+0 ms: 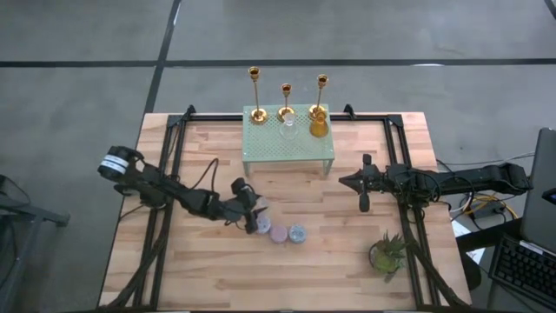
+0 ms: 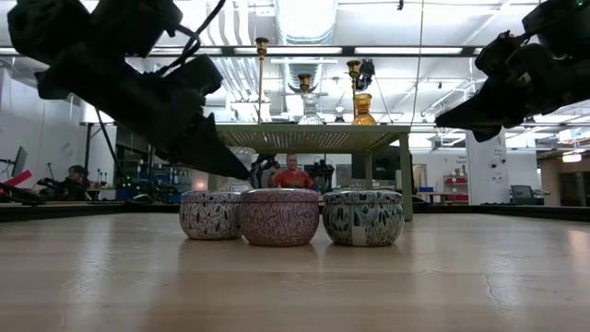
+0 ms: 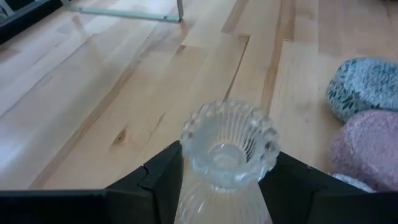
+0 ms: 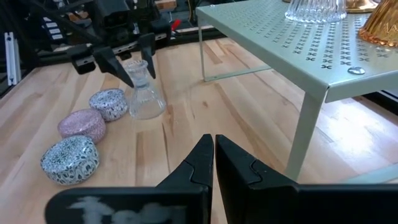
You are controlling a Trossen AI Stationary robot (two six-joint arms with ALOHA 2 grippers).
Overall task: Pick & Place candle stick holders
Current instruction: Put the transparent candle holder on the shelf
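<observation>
Candle stick holders (image 1: pixel 286 90) stood in a row on the green perforated riser (image 1: pixel 261 149) at the far edge of the counter (image 1: pixel 174 278).

Three gold holders were seen upright there, the middle one shorter, with an amber glass holder (image 1: pixel 319 127) and a clear glass piece (image 4: pixel 314 9) beside them. The left gripper (image 4: pixel 130 59) was positioned near the counter's middle, its jaws closed on the neck of a clear ribbed glass holder (image 4: pixel 145 96), whose base rested on the wood. Three patterned tins (image 2: pixel 279 216) were lined up just beside it. The right gripper (image 1: pixel 361 184) was held apart, right of the riser, jaws pressed together and empty.
</observation>
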